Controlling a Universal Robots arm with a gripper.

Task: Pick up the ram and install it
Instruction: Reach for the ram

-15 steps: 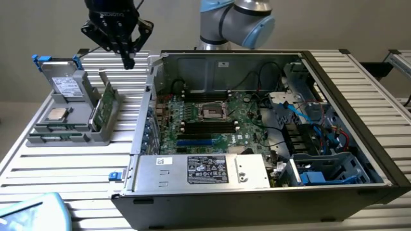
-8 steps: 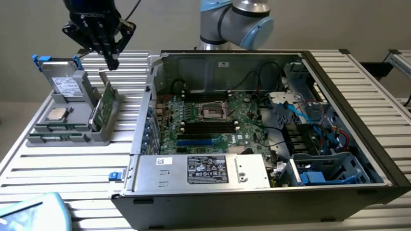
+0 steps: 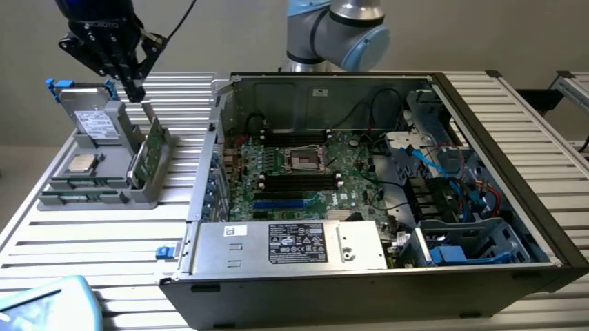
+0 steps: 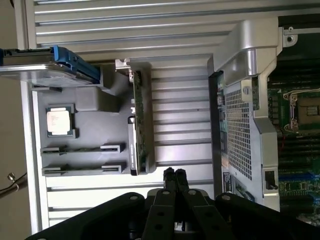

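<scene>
- While the gripper hangs above the far end of the gray holder, its jaws are pressed fully together and hold nothing.
- You'll find the ram set on edge in a narrow slot along the holder's near edge in the exterior view. It is well apart from the gripper and untouched.
- The green card stands upright along the holder's side toward the computer case. Its top edge is the nearest thing under the fingertips, with air between them.
- The drive, with its blue bracket, stands tall at the holder's far corner on the exterior view's left, just beside the gripper.
- The processor chip lies flat between the drive and the ram.
- You have a strip of bare slatted table between the holder and the case's side wall.
- Inside the open case, the motherboard lies flat, with long black slots beside the square socket.
- The silver power box borders the board's near edge, and cables crowd the exterior view's right.
</scene>
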